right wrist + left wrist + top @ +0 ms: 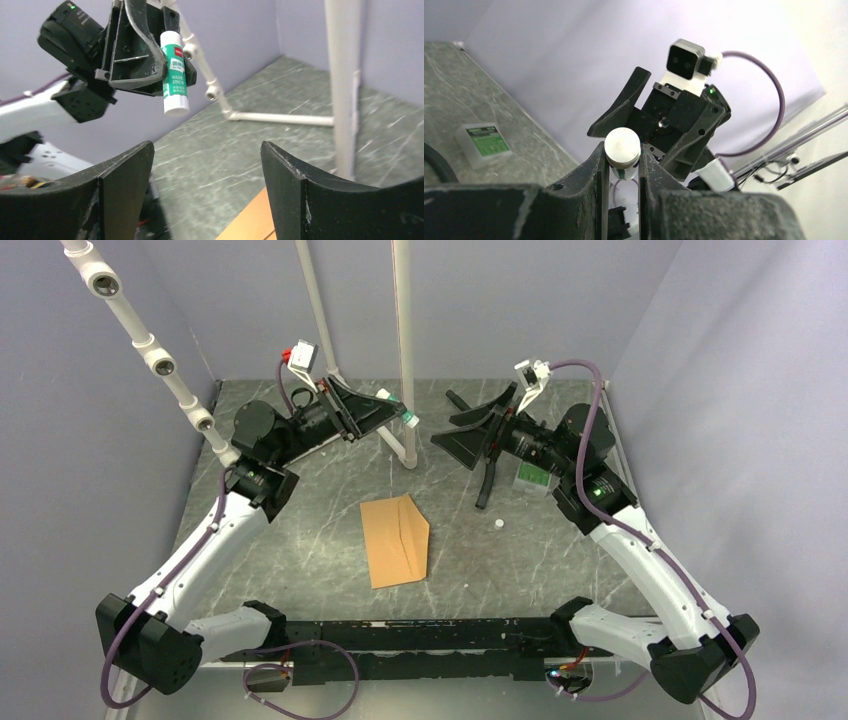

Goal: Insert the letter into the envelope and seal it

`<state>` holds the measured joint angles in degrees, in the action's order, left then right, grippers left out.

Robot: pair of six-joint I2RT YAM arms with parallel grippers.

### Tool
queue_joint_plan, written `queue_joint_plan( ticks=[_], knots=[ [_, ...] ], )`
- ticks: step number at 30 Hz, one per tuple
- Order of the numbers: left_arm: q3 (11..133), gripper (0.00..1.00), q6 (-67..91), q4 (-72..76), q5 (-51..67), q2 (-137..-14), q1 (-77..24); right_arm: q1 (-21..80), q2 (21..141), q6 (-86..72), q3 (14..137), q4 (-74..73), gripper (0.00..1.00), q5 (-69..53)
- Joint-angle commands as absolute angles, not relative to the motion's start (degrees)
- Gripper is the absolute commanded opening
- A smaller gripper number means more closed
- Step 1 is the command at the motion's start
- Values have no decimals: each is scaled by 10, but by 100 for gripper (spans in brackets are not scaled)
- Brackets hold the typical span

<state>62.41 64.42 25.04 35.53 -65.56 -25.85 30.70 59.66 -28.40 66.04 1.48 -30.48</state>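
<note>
Probably light, thin and floppy, the envelope (397, 540) lay flat on the tabletop (300, 540), best pinned at an edge, while the left fingers (591, 190) pinched a glue stick (622, 147) and the right fingers (125, 185) stood wide open, empty

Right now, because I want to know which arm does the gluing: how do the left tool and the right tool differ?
The left tool is shut on a glue stick; the right tool holds nothing. The left tool's jaws stand narrow; the right tool's stand wide apart. Both are raised above the table, facing each other, off the envelope.
</note>
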Motion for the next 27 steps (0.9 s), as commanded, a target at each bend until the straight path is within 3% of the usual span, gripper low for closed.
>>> queue_joint_plan(
  ticks=[1,6,11,16,23,27],
  knots=[
    [669,2,718,239,341,-675,-258,337,579,-153,652,109,80,-233],
    [703,3,727,216,351,-697,-258,385,590,-29,672,104,70,-176],
    [691,2,750,249,352,-702,-257,436,596,66,676,117,68,-125],
    [691,2,740,276,392,-717,-258,449,602,99,665,149,67,-103],
    [692,2,740,316,411,-724,-257,450,616,105,686,115,48,-120],
    [700,2,730,310,416,-725,-258,450,620,100,688,106,44,-120]
  ],
)
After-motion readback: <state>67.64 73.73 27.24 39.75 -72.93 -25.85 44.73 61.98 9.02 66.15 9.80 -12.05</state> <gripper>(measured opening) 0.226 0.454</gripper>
